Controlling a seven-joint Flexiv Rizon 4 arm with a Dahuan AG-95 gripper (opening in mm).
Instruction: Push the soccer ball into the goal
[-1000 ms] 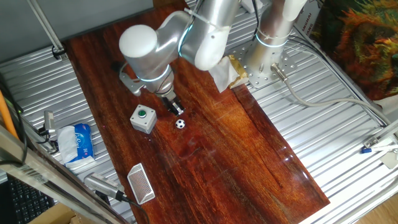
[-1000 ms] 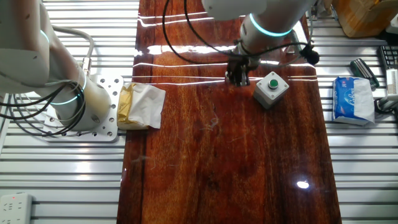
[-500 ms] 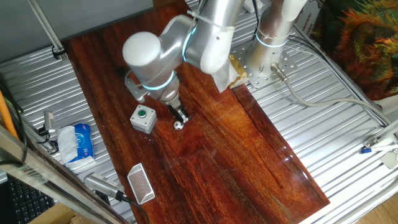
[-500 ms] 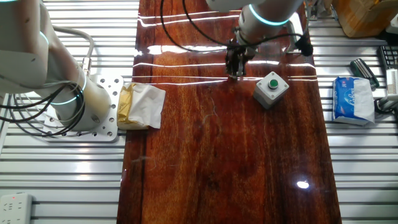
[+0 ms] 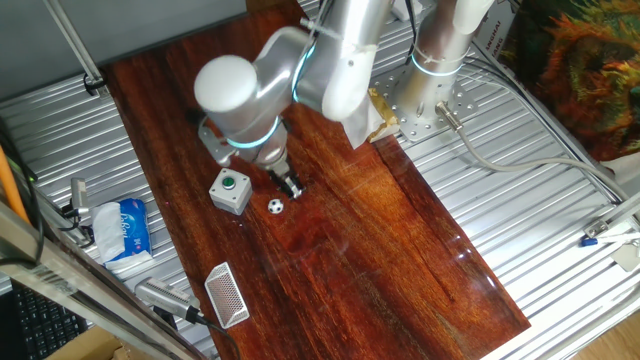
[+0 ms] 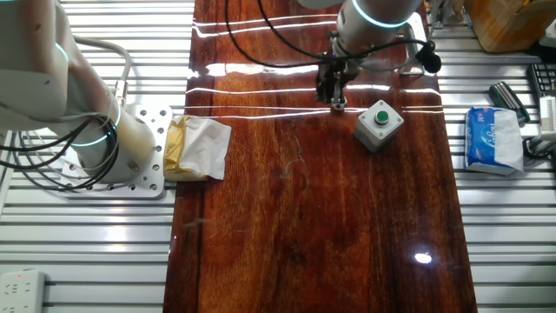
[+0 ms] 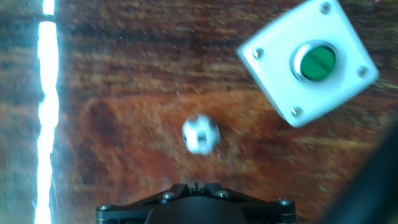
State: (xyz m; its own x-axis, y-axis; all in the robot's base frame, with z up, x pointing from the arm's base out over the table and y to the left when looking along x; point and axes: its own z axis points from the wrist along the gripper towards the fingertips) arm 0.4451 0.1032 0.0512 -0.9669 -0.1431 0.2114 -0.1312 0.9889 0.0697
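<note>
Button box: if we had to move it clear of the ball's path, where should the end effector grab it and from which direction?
Probably from straight above, pinching two opposite flat side walls of the button box. It sits flat, square and low, and the raised green button on top gives no hold. It lies rotated relative to the table edges, so turn the wrist to match. The soccer ball lies close beside it, apart.

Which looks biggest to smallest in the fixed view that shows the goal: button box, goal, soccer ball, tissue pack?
1. tissue pack
2. goal and button box: about alike, and the goal sits nearer the camera, so no firm order
3. soccer ball, clearly smallest
</note>
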